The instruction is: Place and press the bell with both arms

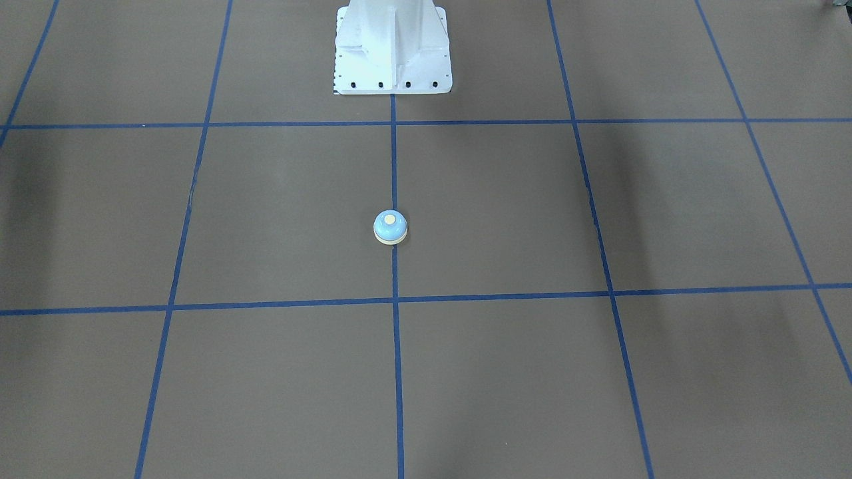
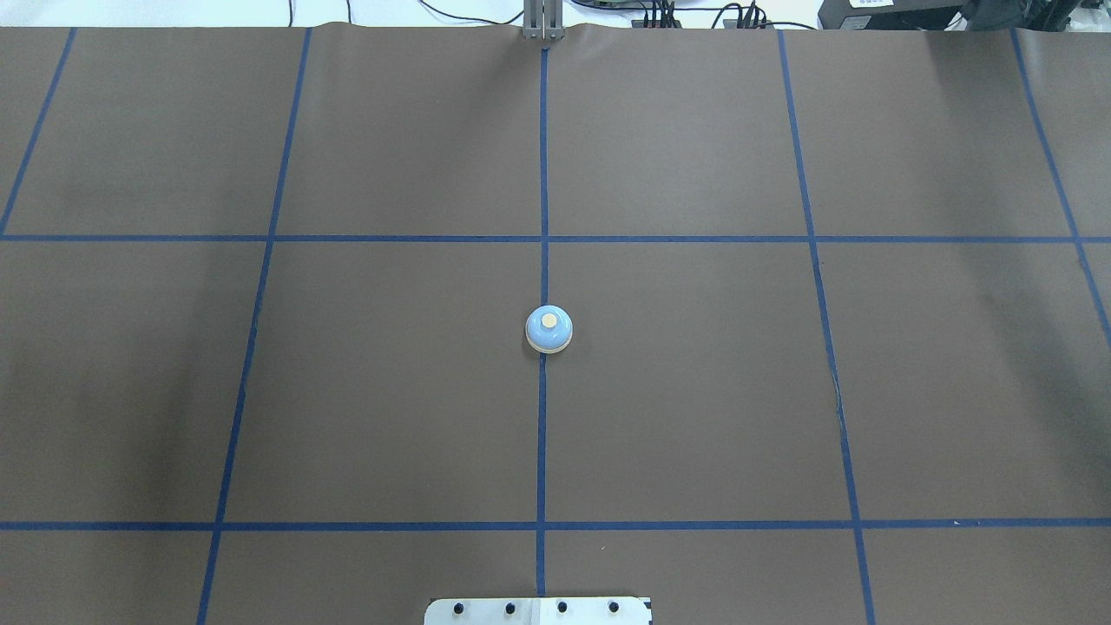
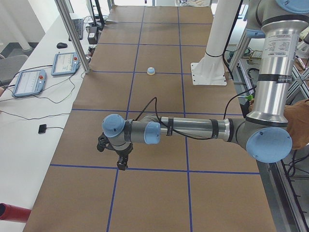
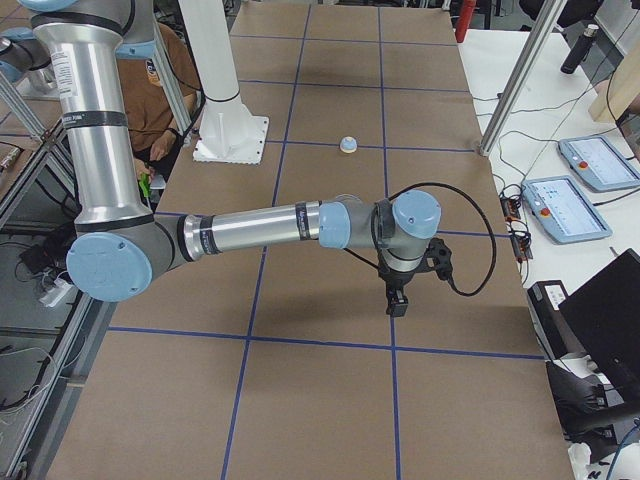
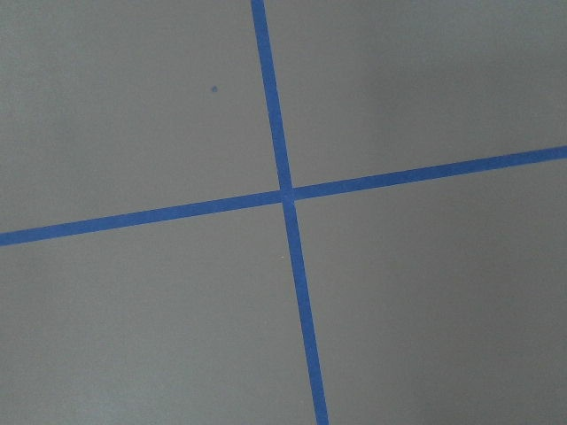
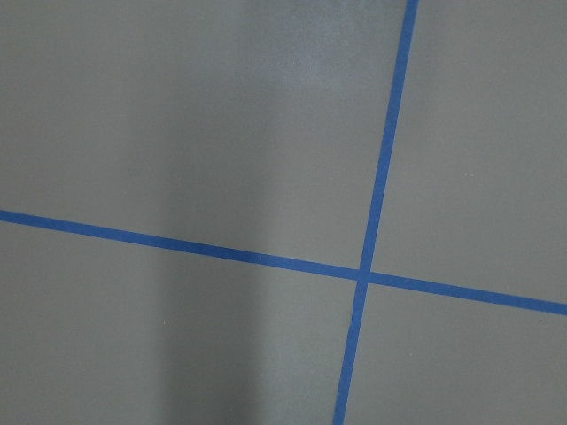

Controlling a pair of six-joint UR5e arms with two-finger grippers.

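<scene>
Brown table (image 2: 694, 391), bell (image 2: 548, 329) (pedestal (image 1: 391, 46) beyond)

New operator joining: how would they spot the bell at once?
Find the white metal pedestal at the edge of the brown table and follow the blue tape line running out from it. On that line sits the small light-blue domed bell with a cream base and button. Nothing else nearby is round or raised.

The bell (image 2: 548, 329) sits on the table (image 2: 694, 391), upon its centre line (image 2: 543, 174), before the pedestal (image 1: 392, 46)
</scene>
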